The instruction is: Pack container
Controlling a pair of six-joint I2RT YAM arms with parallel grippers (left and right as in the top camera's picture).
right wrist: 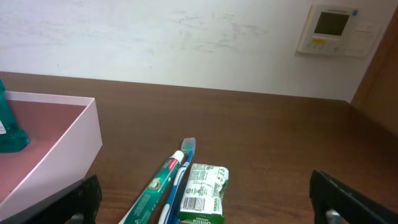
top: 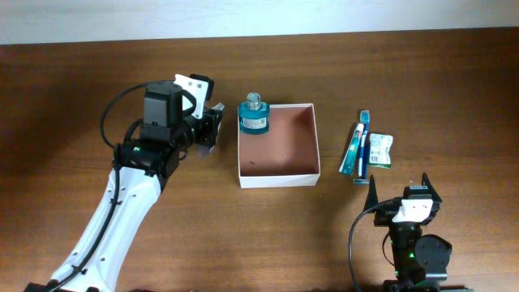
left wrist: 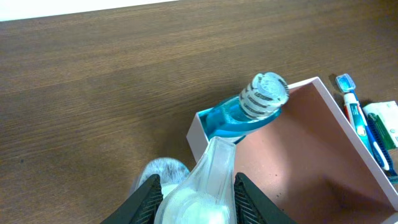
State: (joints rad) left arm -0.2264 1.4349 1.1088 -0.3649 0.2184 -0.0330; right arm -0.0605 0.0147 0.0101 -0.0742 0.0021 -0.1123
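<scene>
**One bottle in the box, a clear piece in the clamp**

Mid-table (top: 81,73), square to the overhead camera: the container (top: 278,144), with thin white walls and a reddish-brown floor. In its far-left corner, a blue bottle (top: 253,116) with a ribbed clear cap (teal flank just visible at the edge of the right wrist view).

Just left of that same corner, outside the wall: the left gripper (top: 212,128), partway closed and clamped on a translucent plastic piece (left wrist: 211,162). Pinched from both sides by the dark fingers (left wrist: 146,202), narrow end pointing at the container's corner beside the blue bottle. Cannot tell what the piece is, nor whether its tip touches the wall.

Right of the container, apart from its wall: a toothpaste tube (top: 354,150), a toothbrush (top: 364,146) lying alongside it, and a green-and-white packet (top: 379,151) close against the brush.

Toward the front edge of the table, near those three: the right gripper (top: 401,182), spread wide, with nothing between the jaws.
</scene>
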